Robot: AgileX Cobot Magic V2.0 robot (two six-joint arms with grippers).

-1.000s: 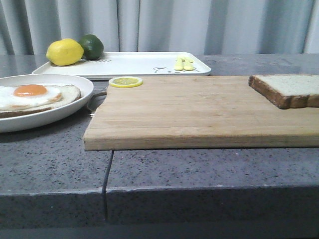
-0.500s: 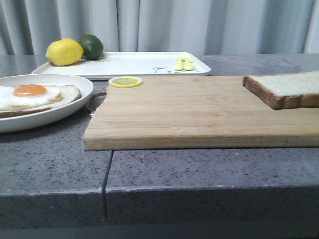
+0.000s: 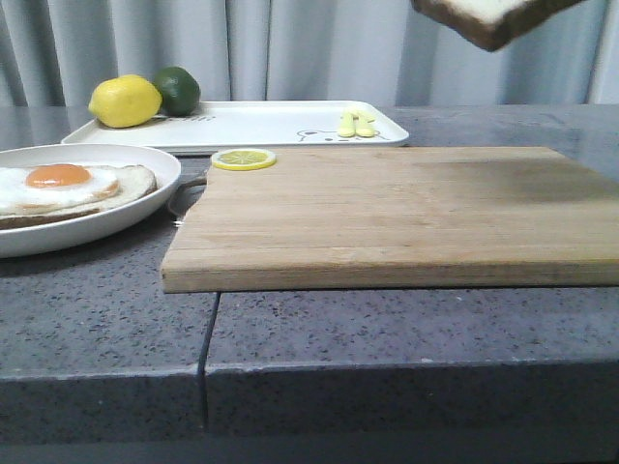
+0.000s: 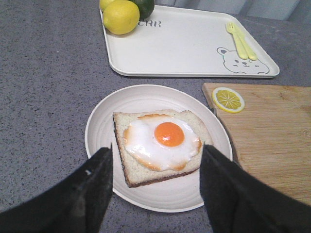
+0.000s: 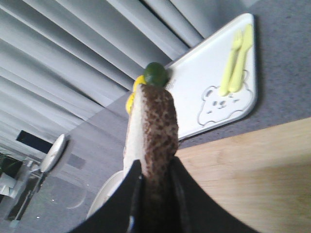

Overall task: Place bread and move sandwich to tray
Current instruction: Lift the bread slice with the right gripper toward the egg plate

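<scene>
The bread (image 3: pixel 493 17) hangs high above the right end of the wooden board, cut off by the top of the front view. In the right wrist view my right gripper (image 5: pixel 155 161) is shut on the bread (image 5: pixel 153 121), crust edge toward the camera. The sandwich (image 3: pixel 68 184), one slice topped with a fried egg, lies in the round white plate (image 3: pixel 145 208) at the left. My left gripper (image 4: pixel 156 147) hovers open over the sandwich (image 4: pixel 163 143) and touches nothing. The white tray (image 3: pixel 261 124) lies at the back. Neither gripper shows in the front view.
A wooden cutting board (image 3: pixel 387 213) fills the middle, with a lemon slice (image 3: pixel 244 159) at its far left corner. On the tray sit a lemon (image 3: pixel 125 101), a lime (image 3: pixel 178 89) and a yellow fork and knife (image 3: pixel 356 124). Grey curtains hang behind.
The bread has risen off the right end of the cutting board and shifted a little left, up to the top edge of the front view. The plate and sandwich have not moved.
</scene>
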